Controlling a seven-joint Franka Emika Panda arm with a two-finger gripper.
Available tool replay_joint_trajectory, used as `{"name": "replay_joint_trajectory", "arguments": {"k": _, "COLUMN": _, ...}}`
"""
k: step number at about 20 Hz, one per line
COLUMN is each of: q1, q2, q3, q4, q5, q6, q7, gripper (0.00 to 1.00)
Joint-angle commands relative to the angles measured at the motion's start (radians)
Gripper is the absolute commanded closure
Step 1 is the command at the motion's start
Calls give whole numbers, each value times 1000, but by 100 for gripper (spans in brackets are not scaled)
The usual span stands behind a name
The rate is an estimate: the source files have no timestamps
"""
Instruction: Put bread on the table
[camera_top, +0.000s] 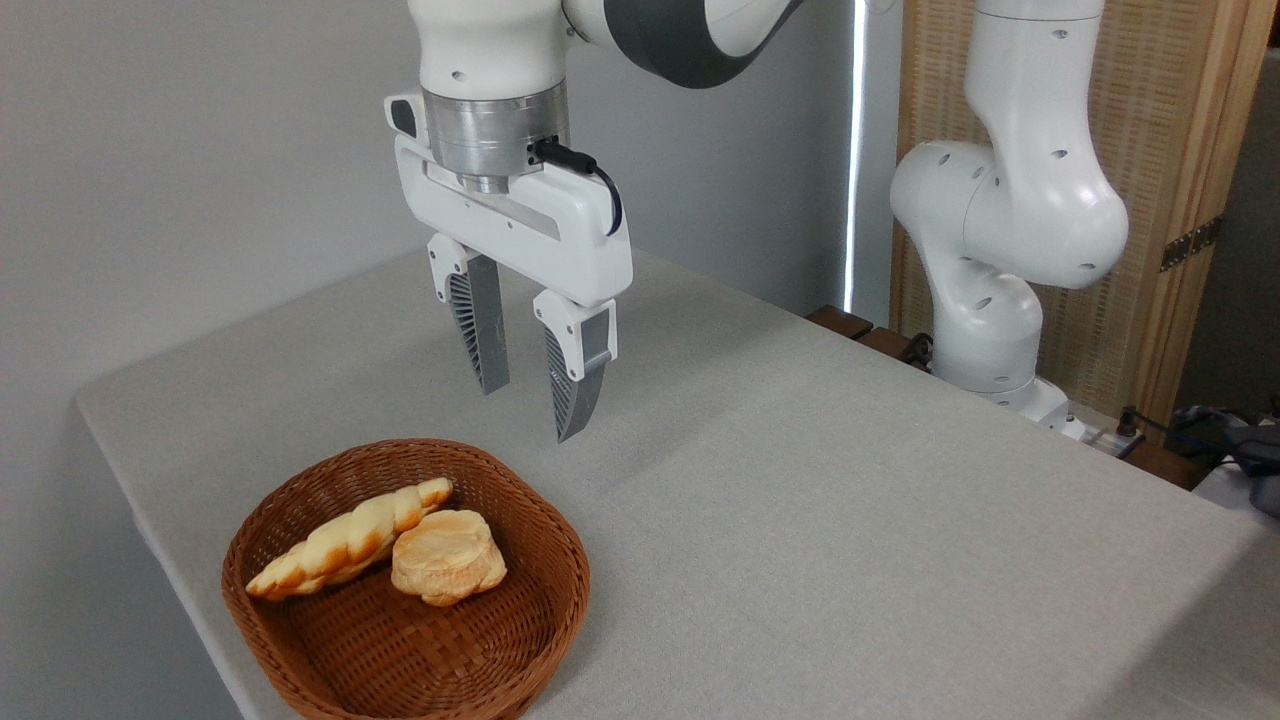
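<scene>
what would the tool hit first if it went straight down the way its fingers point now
Probably the far rim of the brown woven wicker basket, or the light grey fabric-textured table just behind it. The open tool hangs above there, but depth is unclear.

The desk (800, 520) fills most of the frame, a light grey fabric-textured surface with a rounded corner at the left. A brown wicker basket (560, 560) sits directly on it at the lower left, near the front edge.

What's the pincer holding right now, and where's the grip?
Nothing. The pincer hangs open and empty above the table; the bread lies untouched in the basket beside the twisted loaf.
</scene>
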Motion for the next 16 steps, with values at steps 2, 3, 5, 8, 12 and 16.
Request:
{"name": "replay_joint_trajectory", "arguments": {"k": 2, "q1": 10, "q2": 1, "q3": -9, "q4": 15, "q5": 12, "q6": -33, "q7": -1, "gripper": 0}}
{"name": "replay_joint_trajectory", "arguments": {"k": 3, "q1": 10, "q2": 1, "q3": -9, "q4": 15, "q5": 12, "q6": -34, "q7": -1, "gripper": 0}}
{"name": "replay_joint_trajectory", "arguments": {"k": 5, "q1": 10, "q2": 1, "q3": -9, "q4": 15, "q5": 12, "q6": -34, "q7": -1, "gripper": 0}}
{"name": "replay_joint_trajectory", "arguments": {"k": 8, "q1": 10, "q2": 4, "q3": -9, "q4": 15, "q5": 12, "q6": -33, "q7": -1, "gripper": 0}}
{"name": "replay_joint_trajectory", "arguments": {"k": 12, "q1": 9, "q2": 8, "q3": -9, "q4": 15, "q5": 12, "q6": -33, "q7": -1, "gripper": 0}}
{"name": "replay_joint_trajectory", "arguments": {"k": 16, "q1": 9, "q2": 8, "q3": -9, "q4": 15, "q5": 12, "q6": -34, "q7": -1, "gripper": 0}}
